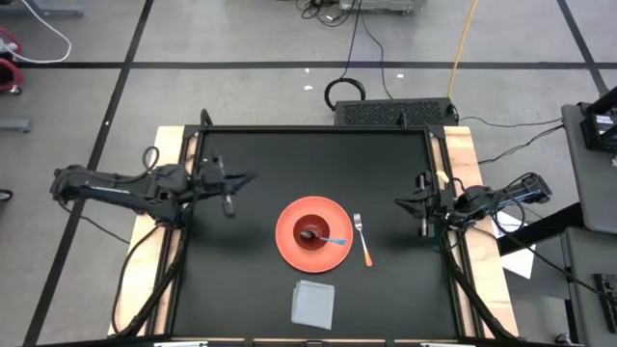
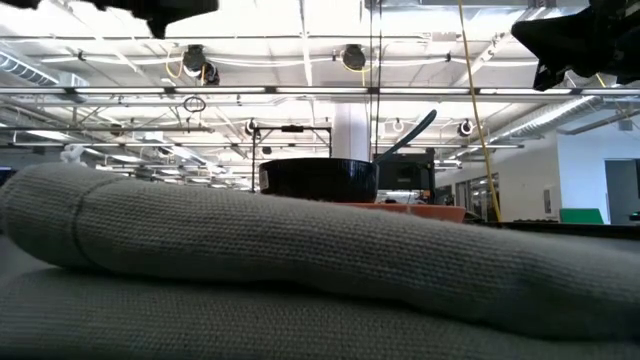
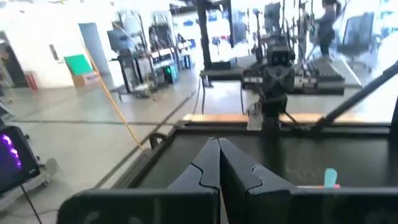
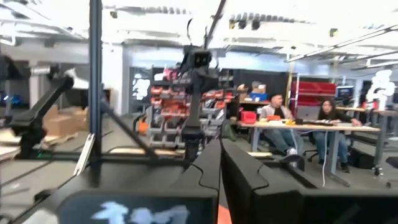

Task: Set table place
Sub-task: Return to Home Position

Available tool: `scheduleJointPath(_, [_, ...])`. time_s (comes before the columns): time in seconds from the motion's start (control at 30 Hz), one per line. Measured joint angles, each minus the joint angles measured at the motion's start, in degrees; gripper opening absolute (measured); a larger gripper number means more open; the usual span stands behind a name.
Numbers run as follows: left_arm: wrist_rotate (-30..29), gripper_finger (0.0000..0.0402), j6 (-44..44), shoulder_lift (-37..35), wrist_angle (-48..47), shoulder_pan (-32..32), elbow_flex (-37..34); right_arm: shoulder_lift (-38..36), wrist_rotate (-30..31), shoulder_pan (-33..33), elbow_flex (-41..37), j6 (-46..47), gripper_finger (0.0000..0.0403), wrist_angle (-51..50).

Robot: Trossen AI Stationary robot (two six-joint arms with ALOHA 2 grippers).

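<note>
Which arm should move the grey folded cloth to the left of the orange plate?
Left, probably. The left gripper sits on that side of the round orange plate, with nothing between it and the grey folded cloth. The right gripper would cross the orange fork and the plate.

My left tool (image 1: 251, 178) hangs over the left side of the black tabletop (image 1: 241, 289) and points toward the middle. My right tool (image 1: 399, 201) hangs over the right side and points back the other way. The two are well apart. Between them lies an orange plate (image 1: 287, 220). A brown bowl (image 1: 308, 233) sits on the plate. A blue spoon (image 1: 335, 240) rests in the bowl, with its handle sticking out to the right. A fork (image 1: 362, 238) with an orange handle lies just beside the plate, on its right. A grey cloth (image 1: 314, 303) lies near the plate, closer to the tabletop's edge.
</note>
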Motion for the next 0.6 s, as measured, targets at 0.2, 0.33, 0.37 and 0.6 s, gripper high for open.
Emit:
scheduleJointPath(0.2, [-0.02,0.0001,0.26,-9.66,2.73,1.46,-7.39,-0.02,-0.01,-3.69,0.04,-0.29,0.0001,0.19])
scheduleJointPath(0.33, [0.35,0.0000,1.69,-13.00,8.12,1.93,-12.87,-0.02,-0.40,-6.53,0.52,0.07,0.0000,-1.24])
scheduleJointPath(0.37, [0.47,0.0000,2.20,-13.34,9.59,1.93,-14.05,-0.02,-0.58,-7.21,0.85,0.45,0.0000,-2.55])
scheduleJointPath(0.6, [4.39,0.0000,4.76,-13.63,13.98,1.93,-19.74,0.01,-12.33,-11.37,2.01,2.63,0.0000,-7.58])
